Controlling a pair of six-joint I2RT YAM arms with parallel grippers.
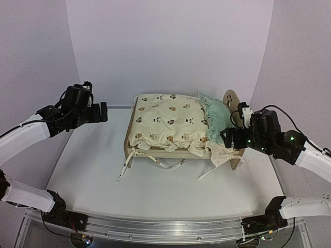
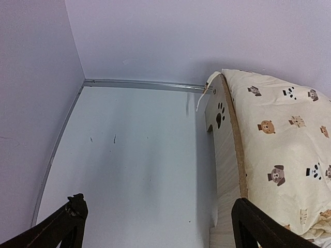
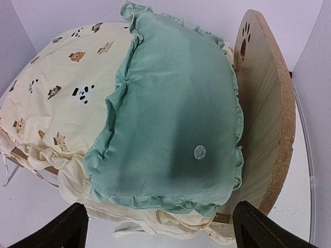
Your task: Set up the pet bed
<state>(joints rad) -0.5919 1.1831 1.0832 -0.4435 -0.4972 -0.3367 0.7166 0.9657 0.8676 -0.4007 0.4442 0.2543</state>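
Left claw (image 1: 101,112): you have it spread wide and holding nothing, raised above the counter (image 1: 93,165) off the bed's left end and apart from the bed.
Right claw (image 1: 231,137): spread wide as well, with nothing gripped. It sits just beside the bed's right front corner. Your right wrist view shows its two fingers (image 3: 64,231) on either side of the pillow's near edge; you cannot tell whether they touch the fabric.
Pet bed (image 1: 173,153): a light-wood frame standing mid-counter, toward the back wall.
Headboard (image 1: 230,98): rounded and upright at the bed's right end, with a paw-print cut-out near its top.
Left end board (image 2: 216,134): lower, also marked with a paw print, and clear in your left wrist view.
Cushion (image 1: 165,121): cream with small animal faces, lying on the frame and bulging over its edges.
Tie strings (image 1: 170,166): several hang over the front side and trail onto the counter.
Pillow (image 1: 214,121): mint green with a ruffled edge, resting on the cushion's right end and leaning against the headboard. A small round snap (image 3: 199,152) shows on its face.
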